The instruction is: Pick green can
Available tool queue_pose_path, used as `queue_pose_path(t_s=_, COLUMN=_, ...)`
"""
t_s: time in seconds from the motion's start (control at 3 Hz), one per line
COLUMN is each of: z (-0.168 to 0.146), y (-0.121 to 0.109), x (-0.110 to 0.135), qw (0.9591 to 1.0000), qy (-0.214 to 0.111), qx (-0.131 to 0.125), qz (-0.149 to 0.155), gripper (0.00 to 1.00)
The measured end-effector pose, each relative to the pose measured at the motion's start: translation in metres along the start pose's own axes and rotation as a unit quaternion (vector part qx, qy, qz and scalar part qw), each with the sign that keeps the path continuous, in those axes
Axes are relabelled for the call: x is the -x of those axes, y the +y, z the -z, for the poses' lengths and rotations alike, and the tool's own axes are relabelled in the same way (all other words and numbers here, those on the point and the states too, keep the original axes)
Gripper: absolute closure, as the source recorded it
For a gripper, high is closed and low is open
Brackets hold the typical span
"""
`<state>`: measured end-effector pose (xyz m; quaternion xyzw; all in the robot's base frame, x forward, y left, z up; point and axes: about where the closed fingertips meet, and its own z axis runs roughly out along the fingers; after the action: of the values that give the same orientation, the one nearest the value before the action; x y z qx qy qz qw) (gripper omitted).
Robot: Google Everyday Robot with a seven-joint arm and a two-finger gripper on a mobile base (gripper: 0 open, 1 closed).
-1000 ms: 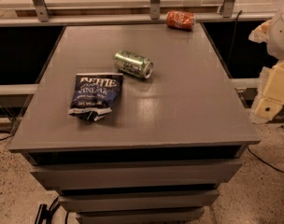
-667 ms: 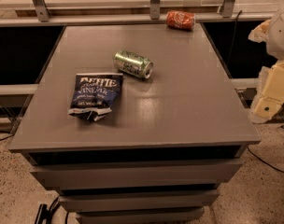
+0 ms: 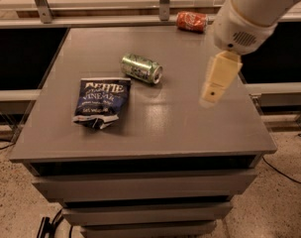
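Now the gripper (image 3: 210, 97), state unclear, has swung above the table (image 3: 180, 123), green can (image 3: 141, 68) untouched.

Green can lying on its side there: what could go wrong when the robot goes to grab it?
The green can lies on its side on the table, so a nudge might roll it away. The tool hovers to the right of it in the camera view, not above it, so the reach could be misjudged. The chip bag lies close by and might get bumped.
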<state>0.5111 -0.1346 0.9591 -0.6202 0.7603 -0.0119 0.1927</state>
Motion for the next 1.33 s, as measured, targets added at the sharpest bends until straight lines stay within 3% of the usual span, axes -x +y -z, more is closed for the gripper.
queue_pose_path(t_s=0.67, z=-0.081, y=-0.036, x=0.105, qw=0.9989, qy=-0.032, qx=0.021, qz=0.026, gripper=0.0)
queue_pose_path(t_s=1.0, z=-0.127, y=-0.059, x=0.134, qw=0.9989, qy=-0.03, qx=0.026, qz=0.022, gripper=0.0)
queue_pose_path(t_s=1.33, z=-0.128, y=-0.059, x=0.134, qw=0.999, qy=-0.03, qx=0.027, qz=0.022, gripper=0.0)
